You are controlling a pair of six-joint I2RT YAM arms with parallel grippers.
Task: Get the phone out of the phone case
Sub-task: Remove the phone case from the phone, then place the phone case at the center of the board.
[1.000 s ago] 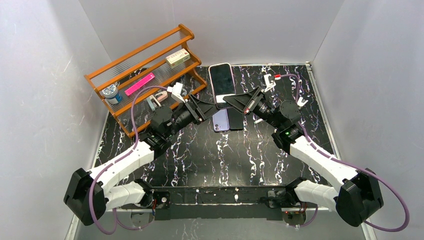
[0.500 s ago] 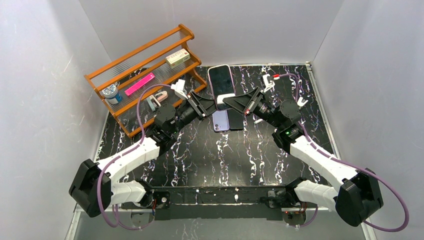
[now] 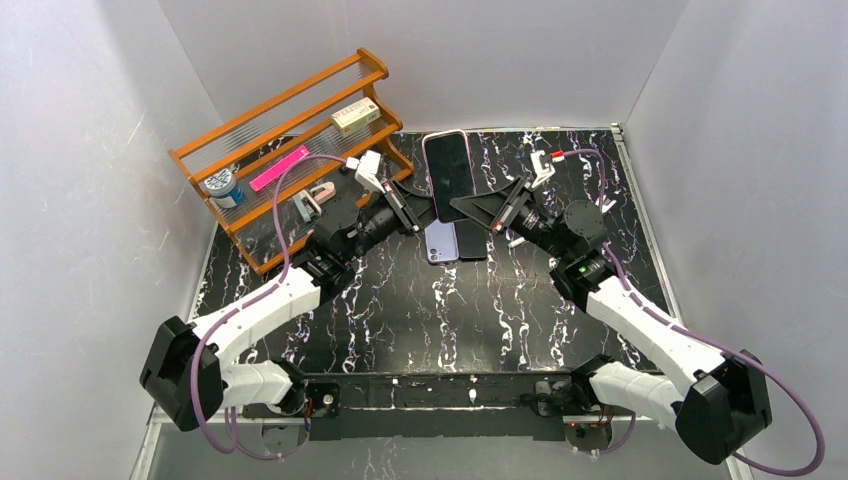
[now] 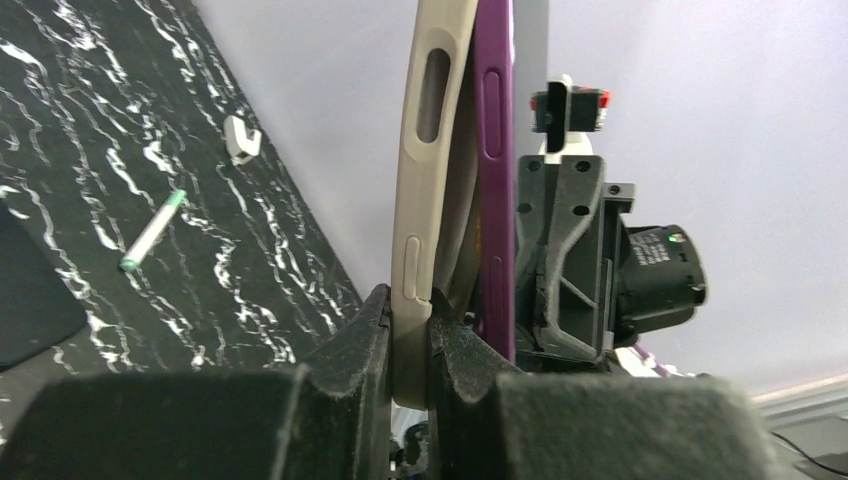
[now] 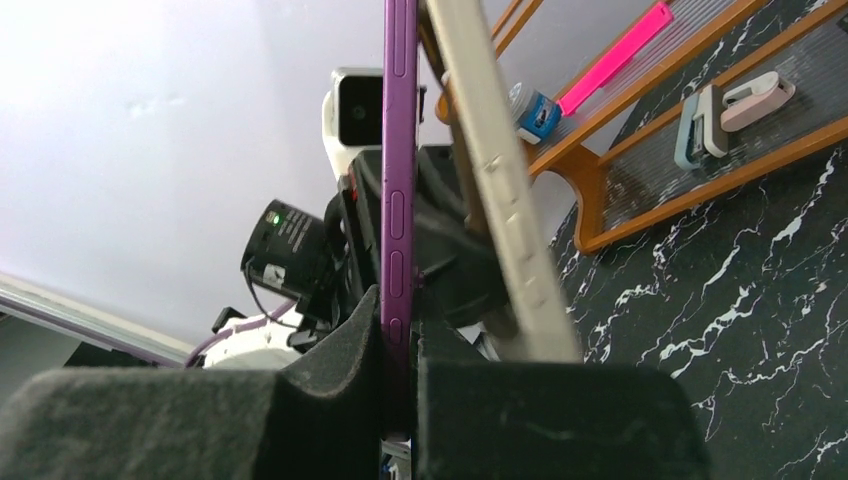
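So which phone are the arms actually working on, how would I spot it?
Find the orange wooden rack at the table's back left, then look just right of it. The purple-edged phone is held up between the left gripper and right gripper, its beige case pulled partly away; the lilac phone and black phone lie flat nearby.

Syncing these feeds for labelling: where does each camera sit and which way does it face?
Top external: above, behind the bases, looking down on the black marbled table; both arms show.
Left wrist: looks along the left hand, shut on the beige phone case, towards the right arm.
Right wrist: looks along the right hand, shut on the purple phone, towards the left arm and orange wooden rack.
Shared: both wrist views show phone and case edge-on.
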